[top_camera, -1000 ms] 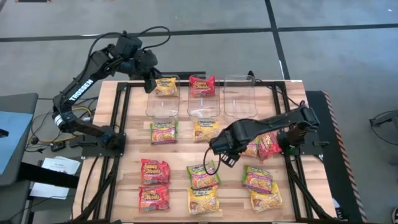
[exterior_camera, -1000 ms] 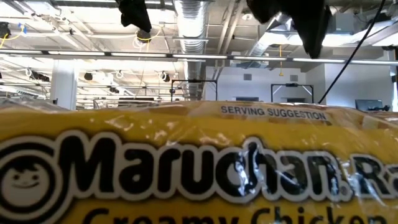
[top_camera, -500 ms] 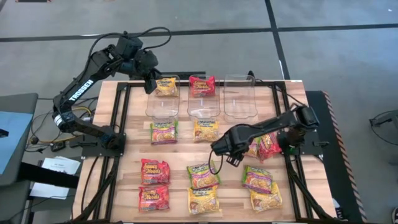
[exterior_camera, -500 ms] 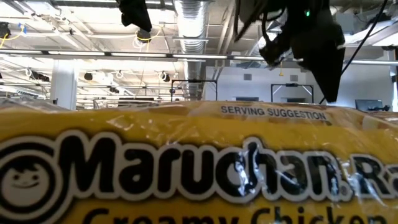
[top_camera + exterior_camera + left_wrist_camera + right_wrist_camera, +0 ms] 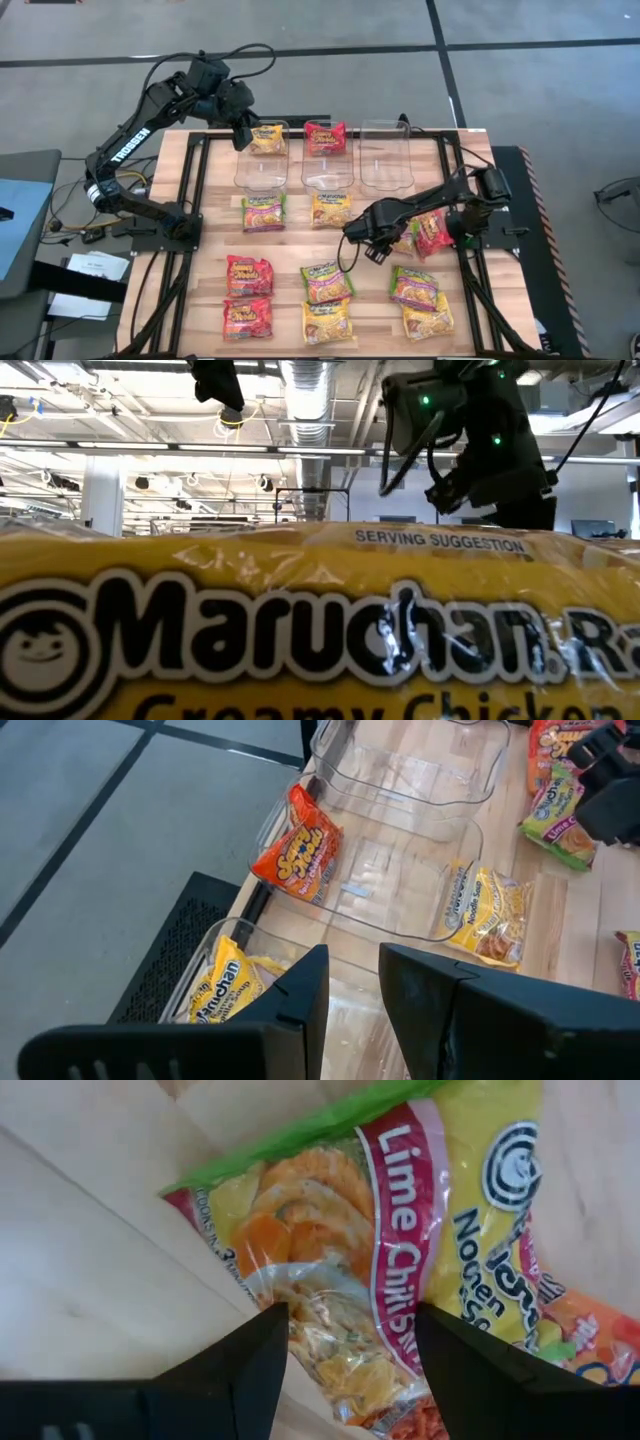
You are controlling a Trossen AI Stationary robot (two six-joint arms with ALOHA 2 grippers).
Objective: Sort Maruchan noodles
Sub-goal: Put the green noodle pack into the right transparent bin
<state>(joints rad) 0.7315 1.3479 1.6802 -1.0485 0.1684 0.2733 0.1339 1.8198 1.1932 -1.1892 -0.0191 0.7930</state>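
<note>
wooden table point(image 5: 470, 200): crinkly yellow, red, green maruchan noodles point(image 5: 325, 283).

Three clear bins point(image 5: 324, 168) stand side by side along the table's point(image 5: 200, 250) far edge. A noodle packet point(image 5: 267, 138) lies in the left bin and another point(image 5: 325, 137) in the middle bin. Just near of the bins lie two packets point(image 5: 263, 212) point(image 5: 331, 207); right of them a pair point(image 5: 432, 234). Nearer still, packets lie in rows: two at left point(image 5: 248, 276), two in the middle point(image 5: 326, 282), two at right point(image 5: 415, 287).
</note>
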